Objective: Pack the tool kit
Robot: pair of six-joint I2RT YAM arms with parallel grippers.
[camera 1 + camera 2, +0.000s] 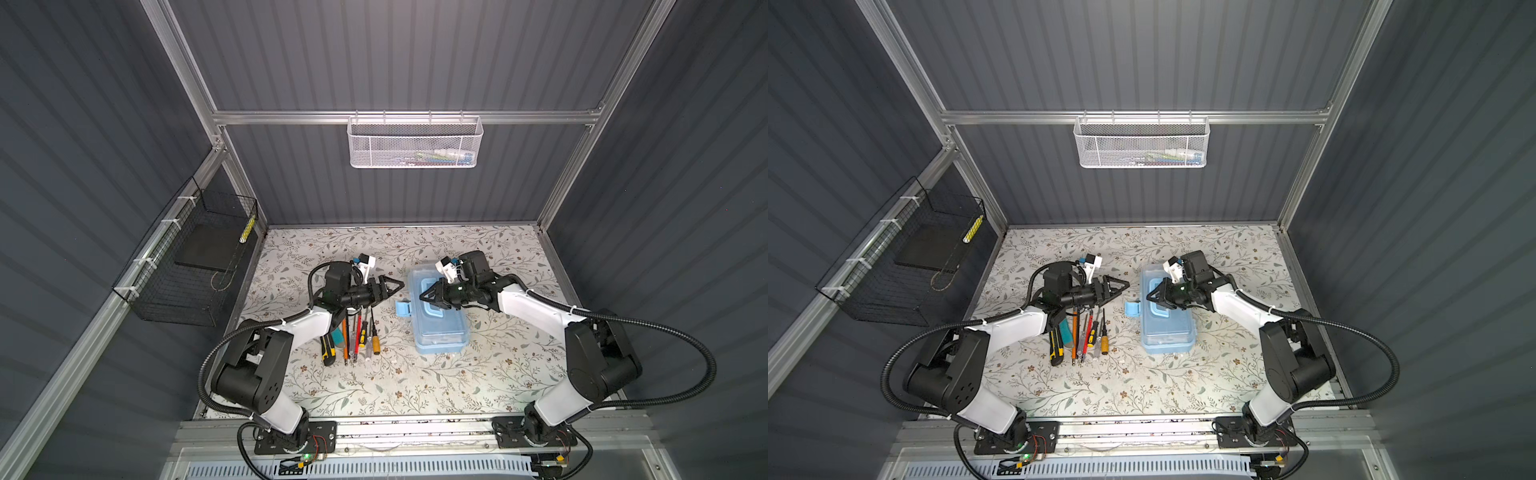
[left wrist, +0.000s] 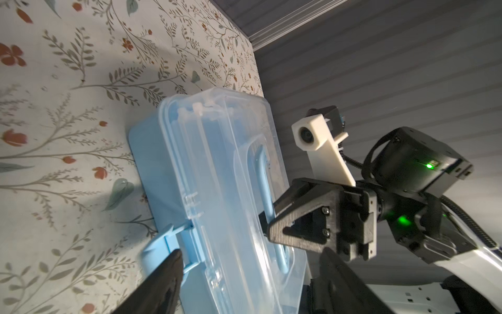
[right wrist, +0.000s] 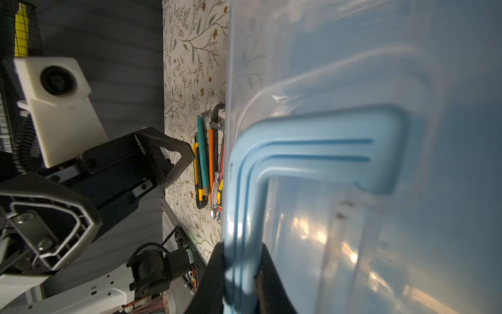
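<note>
The tool kit's light-blue box stands mid-table under its clear lid. My right gripper is shut on the blue handle on top of the lid. My left gripper is open just left of the box. One of its fingers is right by the blue latch, which sticks out sideways. Left of the box, partly under the left arm, lie the yellow-black utility knife, the teal tool, several screwdrivers and hex keys.
A white mesh basket hangs on the back rail. A black wire basket is fixed to the left wall. Aluminium frame posts edge the flowered table.
</note>
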